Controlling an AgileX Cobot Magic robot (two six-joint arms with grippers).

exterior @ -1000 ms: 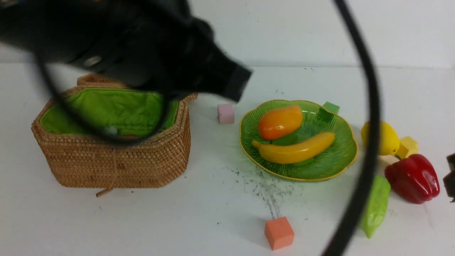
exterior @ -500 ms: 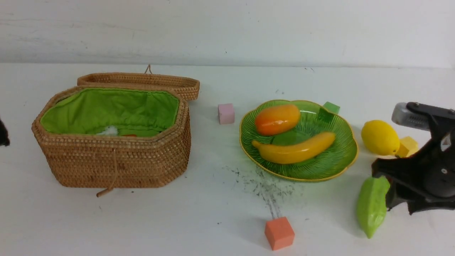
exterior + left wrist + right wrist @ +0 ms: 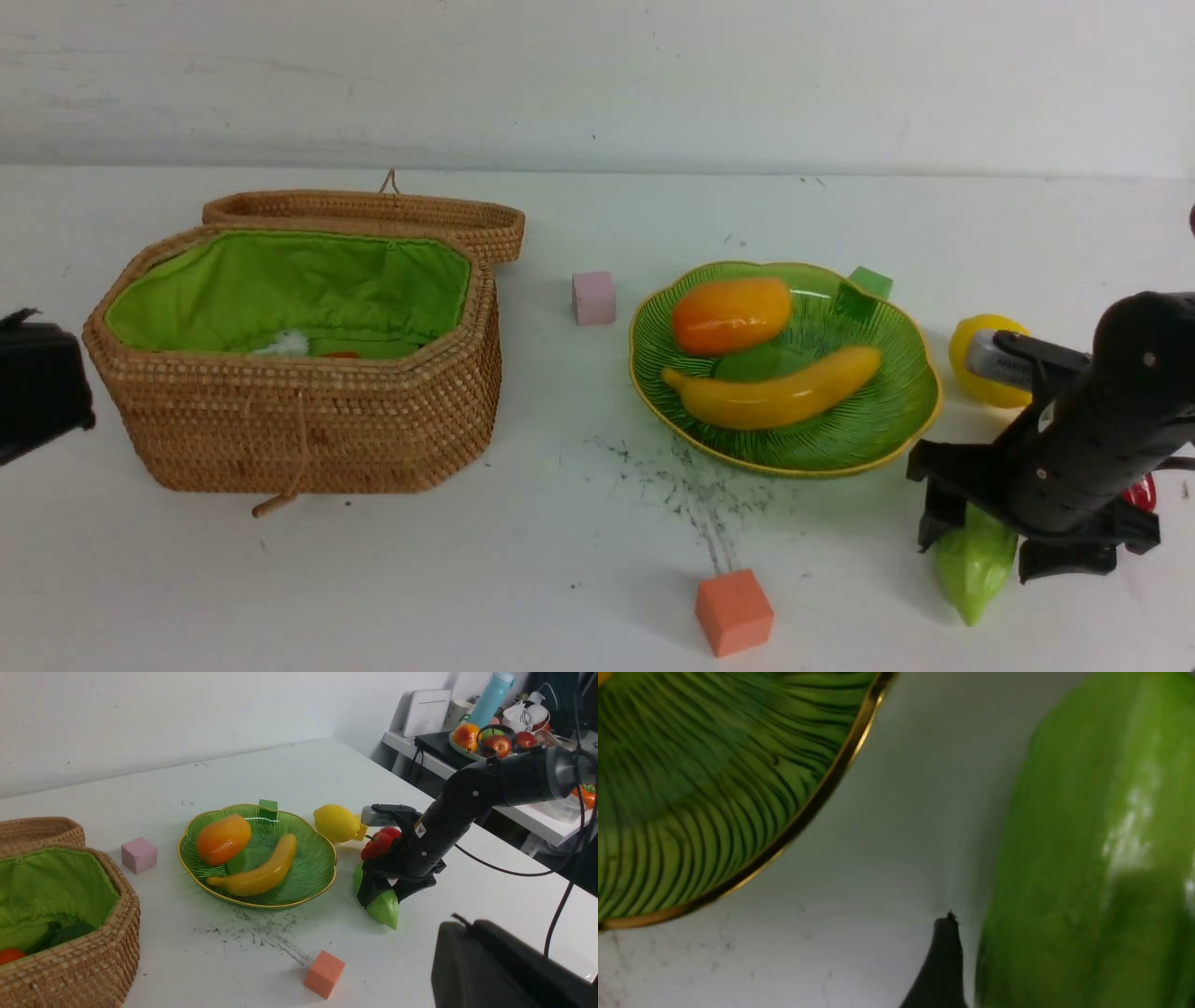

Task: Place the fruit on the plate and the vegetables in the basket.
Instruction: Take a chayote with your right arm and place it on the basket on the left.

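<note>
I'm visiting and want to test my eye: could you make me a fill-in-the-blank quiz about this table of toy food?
1. The ribbed green glass plate holds an orange-yellow plastic mango and a long yellow plastic ____.
2. The round yellow plastic lemon lies on the white ____.
3. The right gripper has open jaws straddling the pale ____ ridged pod.
4. The small pink cube sits between the plate and the tan woven ____.
Missing words: banana; table; green; basket.

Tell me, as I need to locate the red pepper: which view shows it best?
The left wrist view: much of the red pepper shows near the lemon. The front view gives only a red sliver behind the right arm; the right wrist view shows none.
</note>
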